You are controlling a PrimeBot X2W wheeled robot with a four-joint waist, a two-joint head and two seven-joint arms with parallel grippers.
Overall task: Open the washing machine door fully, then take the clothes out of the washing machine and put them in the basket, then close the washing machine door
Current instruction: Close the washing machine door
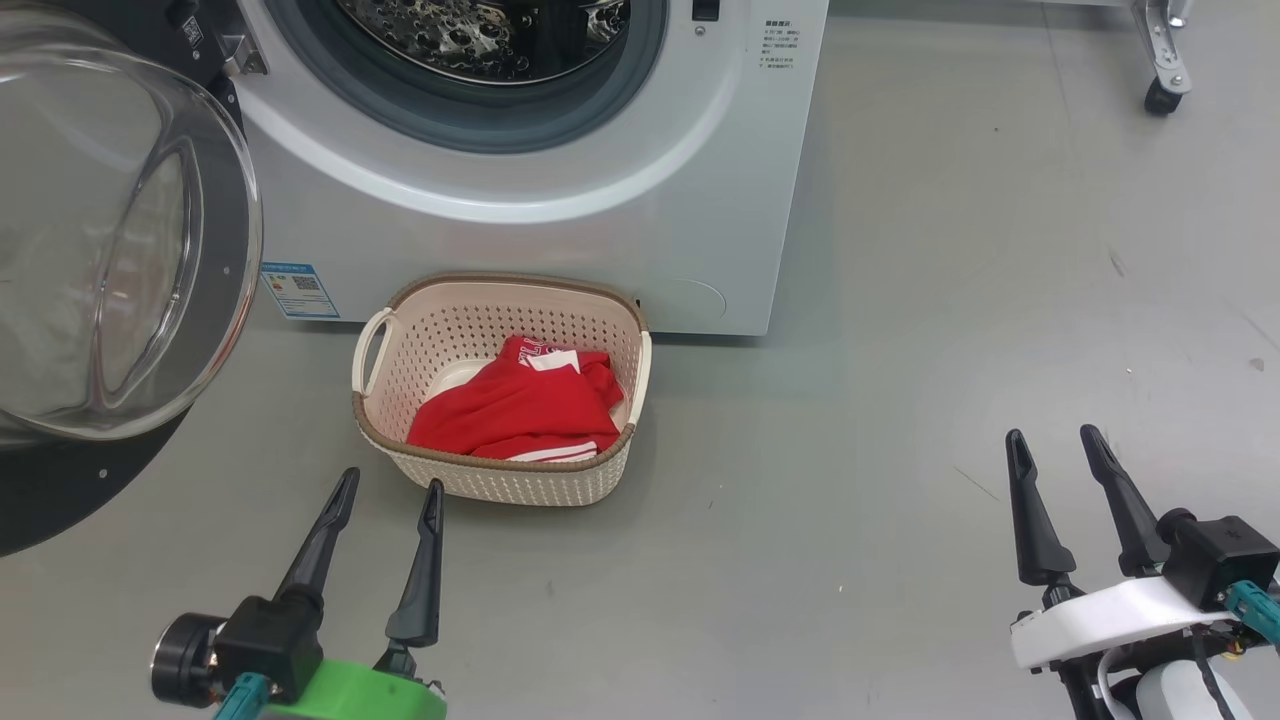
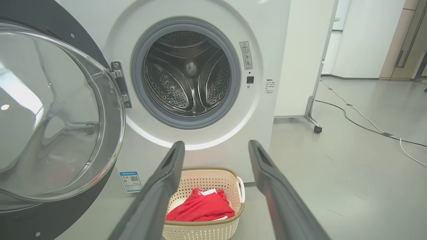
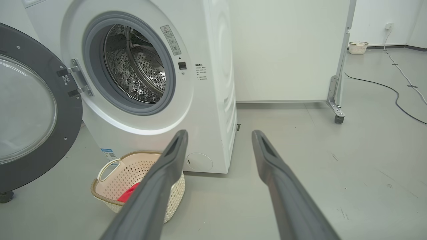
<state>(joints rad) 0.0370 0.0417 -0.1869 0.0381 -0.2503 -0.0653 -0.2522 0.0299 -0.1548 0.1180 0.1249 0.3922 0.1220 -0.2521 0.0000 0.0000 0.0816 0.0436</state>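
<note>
The washing machine door (image 1: 120,300) is hanging open, up and left of your left end effector (image 1: 392,480), which is gaping wide and carrying nothing. Just ahead of it the clothes (image 1: 520,405) are lying in the basket (image 1: 500,283). Your right end effector (image 1: 1052,433), also wide and empty, is sitting well apart, so the left arm is looking nearer the door.

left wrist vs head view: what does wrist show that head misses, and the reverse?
Left wrist view: the perforated steel drum right to its back wall, no clothes visible inside; cables across the grey floor; a white partition's panel.
Head view: the right gripper, jaws open, on its white wrist.
Both: the big white front-loading washing machine, its round black glass-windowed door swung open, the cream perforated plastic basket holding the bright red garment, and the left gripper, jaws open.
</note>
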